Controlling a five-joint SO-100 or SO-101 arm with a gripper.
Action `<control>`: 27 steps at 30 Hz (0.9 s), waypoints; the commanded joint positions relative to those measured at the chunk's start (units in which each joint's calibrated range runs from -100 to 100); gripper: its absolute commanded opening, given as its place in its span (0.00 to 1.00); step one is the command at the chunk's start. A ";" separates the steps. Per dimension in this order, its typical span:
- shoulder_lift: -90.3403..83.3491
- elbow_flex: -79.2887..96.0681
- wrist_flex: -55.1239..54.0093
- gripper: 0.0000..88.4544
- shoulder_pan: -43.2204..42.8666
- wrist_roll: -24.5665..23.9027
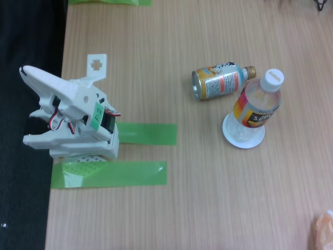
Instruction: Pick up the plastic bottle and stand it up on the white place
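Note:
The plastic bottle, clear with a white cap and a red-orange-yellow label, stands upright on the white place, a small round dish at the right of the wooden table. My arm is folded back at the table's left edge, far from the bottle. Its gripper points left over the dark floor, its fingers together and holding nothing.
A metallic orange-and-blue bottle-can with a gold cap lies on its side just left of the bottle's top. Two green tape strips lie by the arm's base. An orange-white object shows at the bottom right corner.

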 commanded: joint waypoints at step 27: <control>0.33 0.36 -1.35 0.02 0.10 0.33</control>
